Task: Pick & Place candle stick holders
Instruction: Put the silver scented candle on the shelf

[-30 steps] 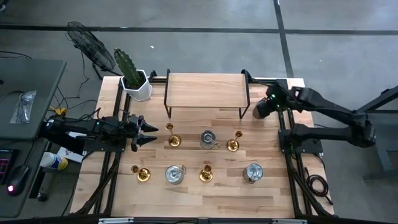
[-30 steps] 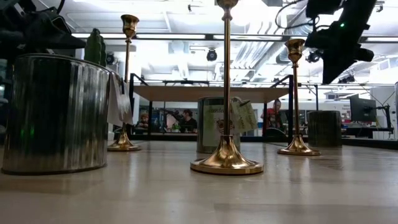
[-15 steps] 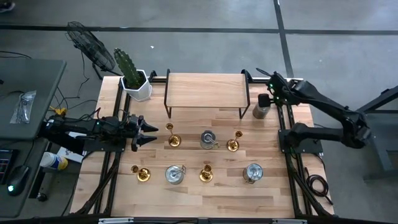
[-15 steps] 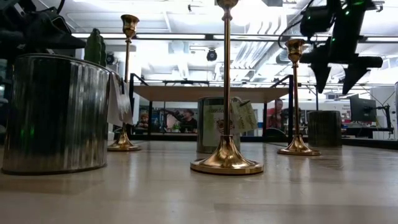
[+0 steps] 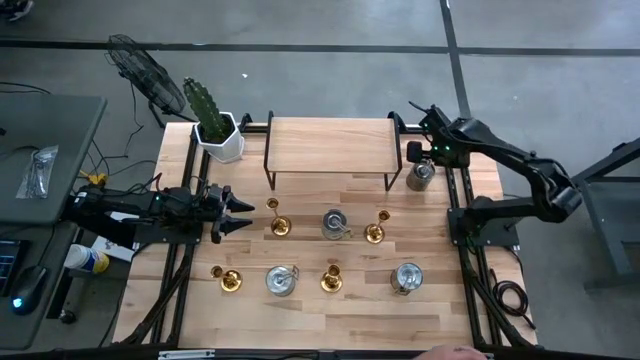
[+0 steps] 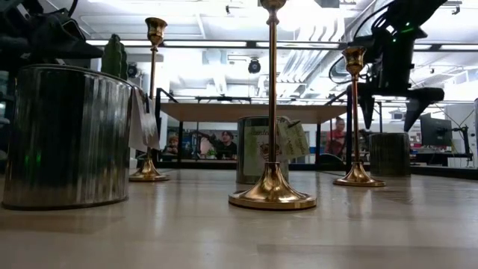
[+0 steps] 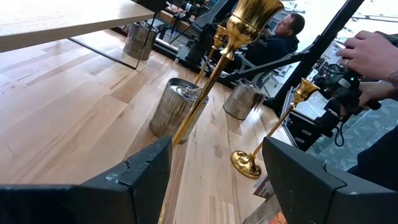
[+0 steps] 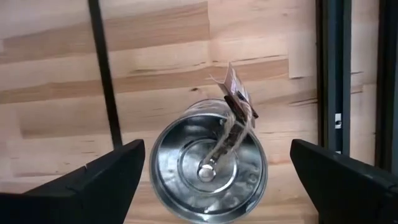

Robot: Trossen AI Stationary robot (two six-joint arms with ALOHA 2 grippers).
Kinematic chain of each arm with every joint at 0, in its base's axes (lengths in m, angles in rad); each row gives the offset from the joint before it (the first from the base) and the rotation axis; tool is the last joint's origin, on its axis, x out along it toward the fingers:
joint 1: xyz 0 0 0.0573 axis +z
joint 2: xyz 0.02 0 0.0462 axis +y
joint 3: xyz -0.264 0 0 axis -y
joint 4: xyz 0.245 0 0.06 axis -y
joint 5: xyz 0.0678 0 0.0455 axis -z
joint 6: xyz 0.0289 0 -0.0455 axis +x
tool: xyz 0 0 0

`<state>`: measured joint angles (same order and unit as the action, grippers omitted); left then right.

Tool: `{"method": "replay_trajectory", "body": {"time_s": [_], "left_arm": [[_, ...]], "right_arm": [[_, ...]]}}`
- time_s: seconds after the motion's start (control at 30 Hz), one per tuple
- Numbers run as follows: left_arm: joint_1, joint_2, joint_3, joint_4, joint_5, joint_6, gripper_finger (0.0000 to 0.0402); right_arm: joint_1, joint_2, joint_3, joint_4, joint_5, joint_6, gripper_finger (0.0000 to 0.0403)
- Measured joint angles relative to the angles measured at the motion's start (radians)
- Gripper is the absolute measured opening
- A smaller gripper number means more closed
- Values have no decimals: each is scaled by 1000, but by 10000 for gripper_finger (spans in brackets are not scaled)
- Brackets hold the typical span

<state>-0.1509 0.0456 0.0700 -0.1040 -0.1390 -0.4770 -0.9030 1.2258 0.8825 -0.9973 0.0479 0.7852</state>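
Up close, a gold candlestick leans across the view between the left gripper's spread dark fingers. Behind it sits a silver cup holder, another silver holder farther on, a second gold candlestick beyond. A person's hand shows past the table edge.

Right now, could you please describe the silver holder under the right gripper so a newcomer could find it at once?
Start at the wooden riser shelf at the table's back. Just off its right leg stands a squat silver holder with a twine-tied tag, the open right gripper above it. It is the only holder standing outside the two rows of candlesticks and cups.
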Motion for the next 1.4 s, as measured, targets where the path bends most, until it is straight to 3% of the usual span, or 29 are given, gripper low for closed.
{"method": "replay_trajectory", "body": {"time_s": [1.4], "left_arm": [[0,0,0,0,0,0,246]], "right_arm": [[39,203,-1,7,-48,23,394]]}}
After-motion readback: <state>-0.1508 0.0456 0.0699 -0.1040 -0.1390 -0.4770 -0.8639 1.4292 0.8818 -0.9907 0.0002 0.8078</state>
